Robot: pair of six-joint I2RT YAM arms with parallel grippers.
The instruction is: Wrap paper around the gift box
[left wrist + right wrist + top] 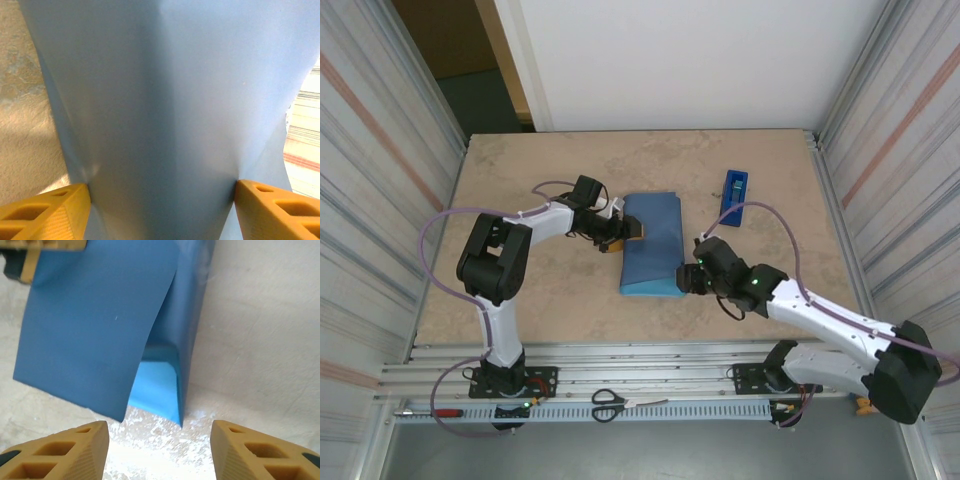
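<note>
Paper (652,245) folded over box. Left gripper (623,232) spread wide, pressing paper's left side. Right gripper (159,447) parted, empty; pin loose flap (95,335) flat before releasing left.

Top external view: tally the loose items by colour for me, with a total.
Blue: 2 (slate-blue folded wrapping paper, narrow blue tape dispenser)
Black: 1 (black-handled scissors on the front rail)
Red: 1 (red-handled tool on the front rail)
Total: 4
</note>
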